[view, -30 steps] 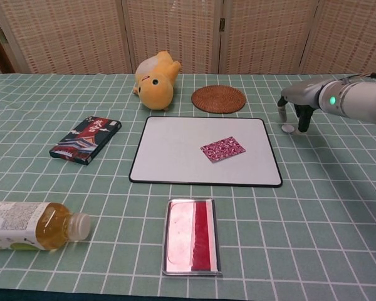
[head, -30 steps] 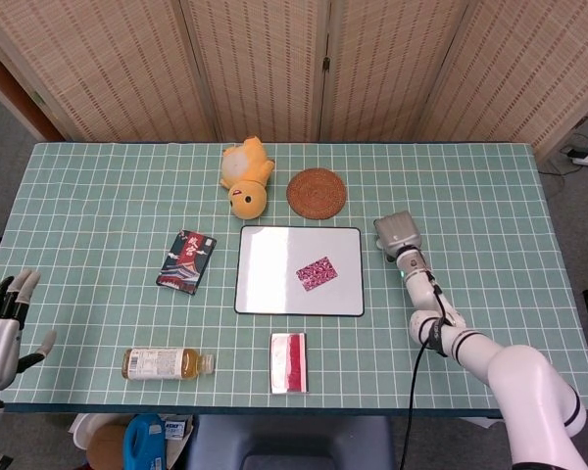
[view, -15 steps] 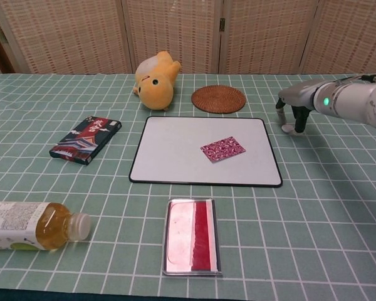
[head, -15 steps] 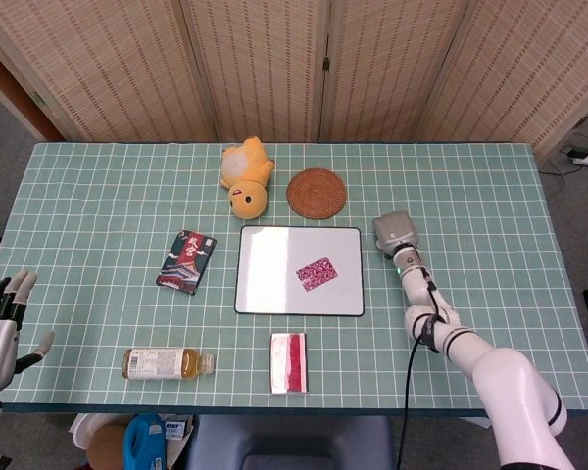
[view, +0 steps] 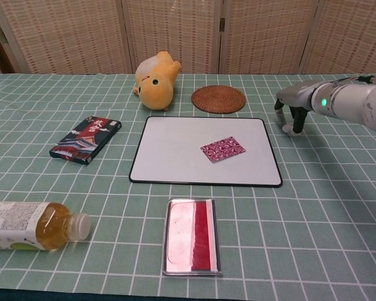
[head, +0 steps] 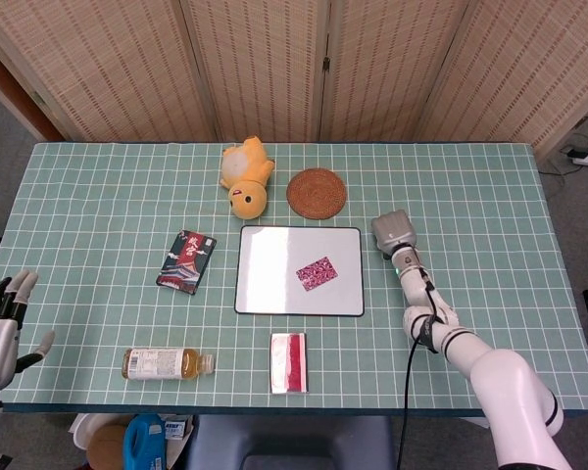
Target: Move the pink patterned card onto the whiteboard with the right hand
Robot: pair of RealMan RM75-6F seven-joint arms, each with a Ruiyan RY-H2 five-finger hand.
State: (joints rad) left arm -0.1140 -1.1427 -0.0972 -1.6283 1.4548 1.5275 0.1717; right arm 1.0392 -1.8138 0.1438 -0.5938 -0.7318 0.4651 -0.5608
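Green gridded desk (head: 98, 186), wicker screens behind. Pink patterned card (head: 316, 273) lies flat on whiteboard (head: 269, 274), toward its 3 o'clock edge: not yet grasped. Right robot hand (view: 292, 110) off the board at 3 o'clock, fingers curled down, holding nothing; yet to reach the card. Left robot hand (head: 0, 323) spread, idle.

Glossy smooth whiteboard (view: 175, 150), woven rattan coaster (view: 218, 99), fuzzy cloth plush toy (view: 155, 79), clear plastic bottle (view: 31, 225), gridded matt tablecloth (view: 326, 207)

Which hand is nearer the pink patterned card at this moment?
Right. The right hand hovers just past the whiteboard's right edge, close to the pink patterned card lying on it. The left hand sits at the table's far left edge.
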